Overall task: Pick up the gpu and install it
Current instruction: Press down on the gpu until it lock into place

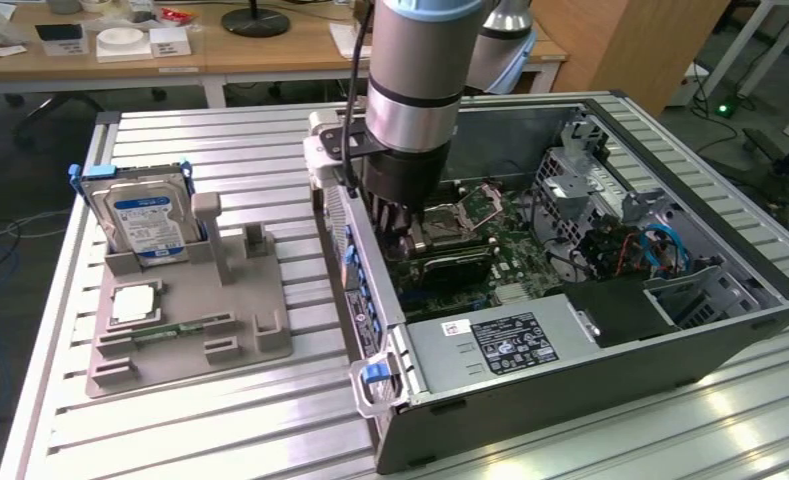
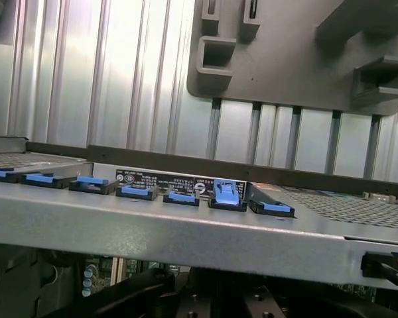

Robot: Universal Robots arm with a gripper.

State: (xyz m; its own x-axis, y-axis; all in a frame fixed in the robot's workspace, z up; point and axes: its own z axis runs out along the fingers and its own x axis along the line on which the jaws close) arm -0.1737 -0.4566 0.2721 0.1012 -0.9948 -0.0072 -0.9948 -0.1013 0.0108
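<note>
The gpu (image 1: 450,268) stands inside the open computer case (image 1: 714,330), upright and dark, on the motherboard (image 1: 521,255) just below the processor socket (image 1: 481,208) and beside the case's rear wall. The gripper (image 1: 397,222) is lowered into the case directly at the card's rear end, where the arm (image 1: 421,80) descends from above. The jaws are closed together; whether they clamp the card itself cannot be determined, as the fingertips are hidden behind the case wall.

In the wrist view, the case's rear wall (image 2: 186,228) runs across, with a row of blue slot latches (image 2: 227,194) along its top edge.

The case rests on the ribbed metal bench (image 1: 234,420), occupying the half toward the exterior view's right. A grey parts holder (image 1: 187,320) sits on the bench near its edge on the exterior view's left, well apart from the gripper. A hard drive (image 1: 143,222) with a blue label stands upright in the holder's far end. A green memory stick (image 1: 167,328) lies flat in the holder's near portion.
</note>
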